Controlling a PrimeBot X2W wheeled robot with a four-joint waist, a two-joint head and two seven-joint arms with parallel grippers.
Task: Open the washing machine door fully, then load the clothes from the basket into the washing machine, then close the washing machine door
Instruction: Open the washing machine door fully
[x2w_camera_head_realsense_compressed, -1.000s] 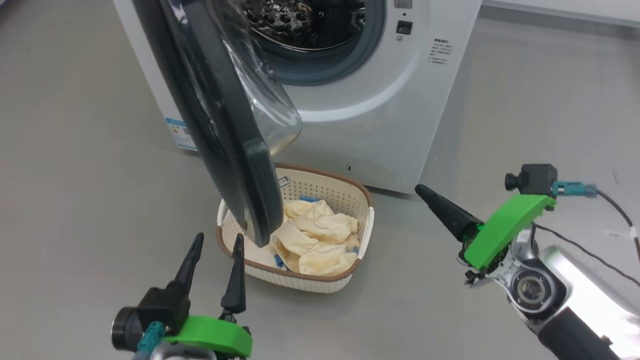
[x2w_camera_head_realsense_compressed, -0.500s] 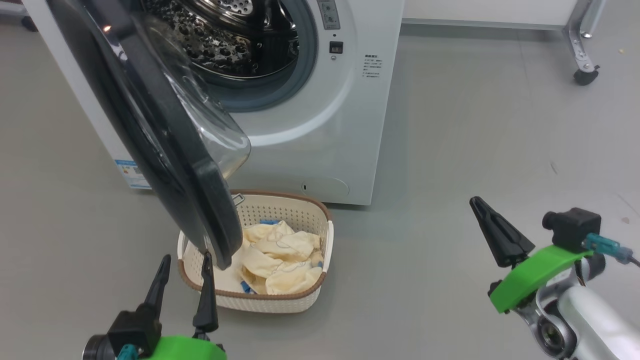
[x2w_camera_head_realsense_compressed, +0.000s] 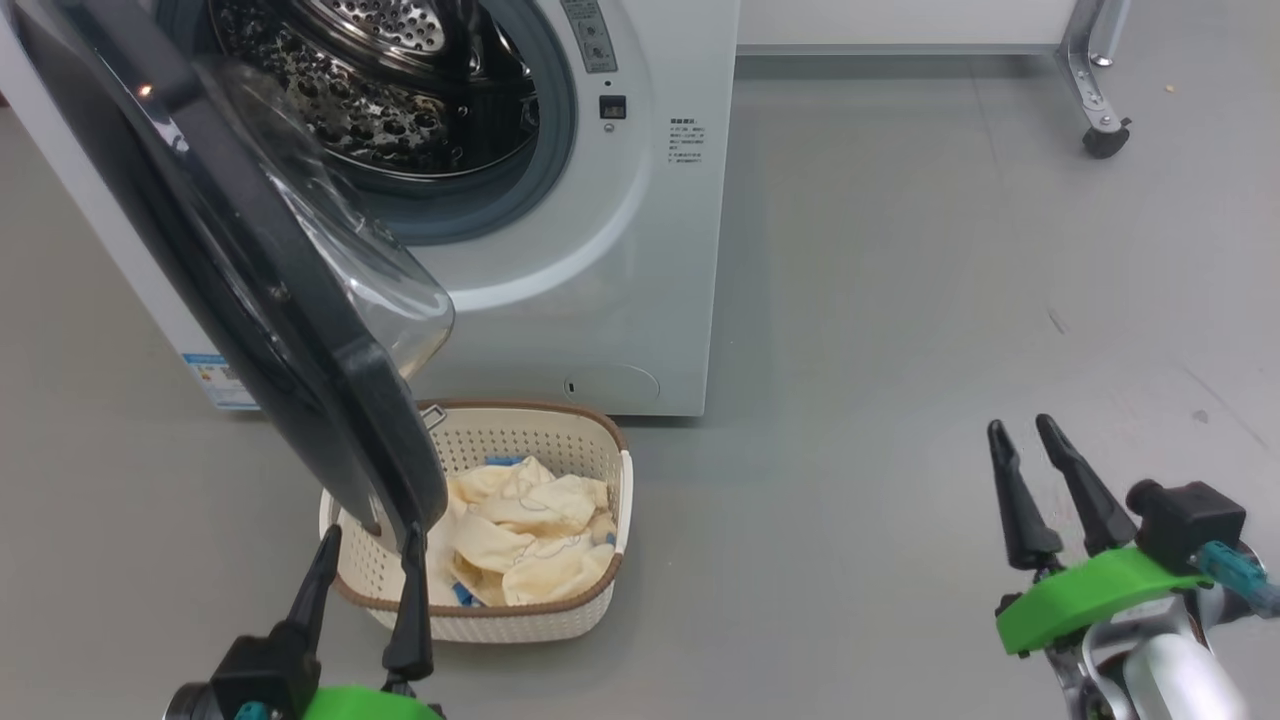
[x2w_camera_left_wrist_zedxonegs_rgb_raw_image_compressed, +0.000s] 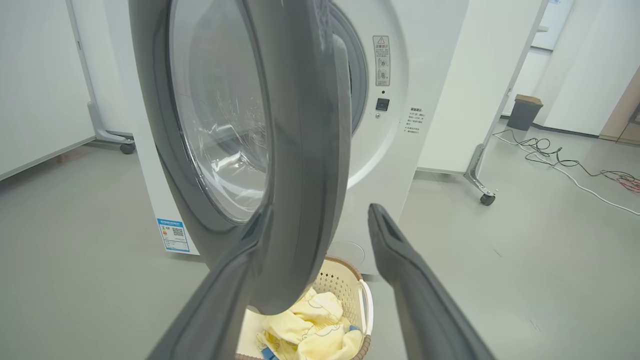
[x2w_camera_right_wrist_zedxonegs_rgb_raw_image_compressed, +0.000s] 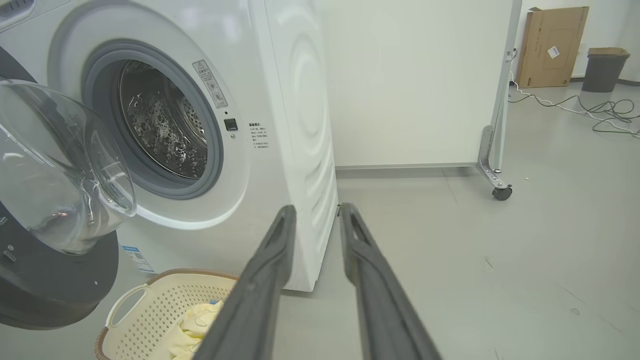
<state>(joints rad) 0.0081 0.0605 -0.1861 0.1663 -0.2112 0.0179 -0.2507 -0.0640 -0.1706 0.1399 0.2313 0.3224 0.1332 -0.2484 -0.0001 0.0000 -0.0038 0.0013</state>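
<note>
The washing machine (x2w_camera_head_realsense_compressed: 600, 250) stands with its drum (x2w_camera_head_realsense_compressed: 380, 100) exposed. The washing machine door (x2w_camera_head_realsense_compressed: 250, 280) hangs partly open, its lower edge over the basket (x2w_camera_head_realsense_compressed: 500, 625). The clothes (x2w_camera_head_realsense_compressed: 520, 530), cream-yellow with blue trim, lie in the basket. My left gripper (x2w_camera_head_realsense_compressed: 370, 535) is open just below the door's lower edge. In the left wrist view the door (x2w_camera_left_wrist_zedxonegs_rgb_raw_image_compressed: 300, 150) rim sits between the left gripper's (x2w_camera_left_wrist_zedxonegs_rgb_raw_image_compressed: 320, 215) fingers; contact cannot be told. My right gripper (x2w_camera_head_realsense_compressed: 1020, 425) is off to the right over bare floor, fingers slightly apart and empty, as in its own view (x2w_camera_right_wrist_zedxonegs_rgb_raw_image_compressed: 317, 209).
A white wheeled partition (x2w_camera_right_wrist_zedxonegs_rgb_raw_image_compressed: 425, 80) stands right of the washer, its caster (x2w_camera_head_realsense_compressed: 1105, 140) on the grey floor. Farther back are cables (x2w_camera_right_wrist_zedxonegs_rgb_raw_image_compressed: 600, 110), a cardboard box (x2w_camera_right_wrist_zedxonegs_rgb_raw_image_compressed: 550, 45) and a bin (x2w_camera_right_wrist_zedxonegs_rgb_raw_image_compressed: 605, 67). Open floor lies to the right of the basket (x2w_camera_right_wrist_zedxonegs_rgb_raw_image_compressed: 150, 310).
The head camera has shifted. My right gripper has drawn away from the basket to the right, turned its fingers upward, and parted them slightly. The left gripper stays open below the door.
</note>
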